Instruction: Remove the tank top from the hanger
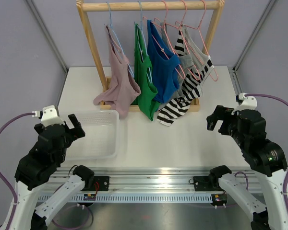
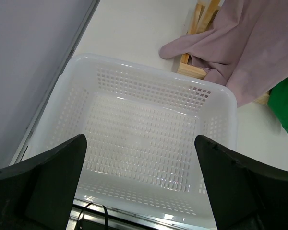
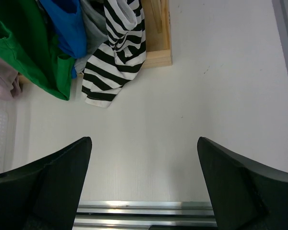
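Several tank tops hang on wire hangers from a wooden rack [image 1: 149, 5]: a mauve one [image 1: 117, 84], a green one [image 1: 145, 81], a blue one [image 1: 164, 67], a grey one [image 1: 187, 60] and a black-and-white striped one [image 1: 185, 98]. Their hems reach the rack's base. My left gripper [image 1: 73, 127] is open and empty above the white basket [image 2: 153, 72]; the mauve top [image 2: 249, 48] lies beyond it. My right gripper [image 1: 216, 119] is open and empty over the bare table, short of the striped top [image 3: 113, 57] and the green top [image 3: 33, 52].
The white perforated basket [image 1: 110, 139] stands at the front left of the table and holds nothing. The rack's wooden base [image 3: 158, 52] lies on the table behind it. A metal rail [image 1: 153, 179] runs along the near edge. Grey walls enclose the table.
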You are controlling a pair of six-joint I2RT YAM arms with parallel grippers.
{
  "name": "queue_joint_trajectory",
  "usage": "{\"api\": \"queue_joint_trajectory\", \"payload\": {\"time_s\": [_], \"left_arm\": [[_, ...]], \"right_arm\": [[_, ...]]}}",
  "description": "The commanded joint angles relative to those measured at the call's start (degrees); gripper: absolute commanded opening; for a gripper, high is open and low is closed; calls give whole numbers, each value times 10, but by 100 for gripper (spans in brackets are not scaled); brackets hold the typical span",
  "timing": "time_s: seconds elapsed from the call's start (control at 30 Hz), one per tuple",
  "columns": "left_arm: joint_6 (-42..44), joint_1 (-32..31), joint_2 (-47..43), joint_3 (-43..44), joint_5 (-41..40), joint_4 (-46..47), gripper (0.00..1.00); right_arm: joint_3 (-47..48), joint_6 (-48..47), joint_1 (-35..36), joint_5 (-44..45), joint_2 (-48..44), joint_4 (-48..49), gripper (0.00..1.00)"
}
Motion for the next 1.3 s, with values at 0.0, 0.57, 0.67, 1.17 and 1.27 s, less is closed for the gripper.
{"api": "queue_joint_trajectory", "payload": {"time_s": [0.0,0.57,0.67,1.17,1.27], "left_arm": [[-5,-2,-7,2,-8,23,99],[-17,-2,-19,16,63,24,99],[-22,-2,-16,12,82,28,99],[-25,-2,-7,-14,115,72,99],[-18,-2,-14,-39,110,101,99]], "right_arm": [[4,-2,4,-3,0,25,99],[121,74,5,-352,113,169,98],[183,93,4,-410,181,187,91],[686,8,199,-224,584,114,76],[767,-25,230,-183,657,119,74]]}}
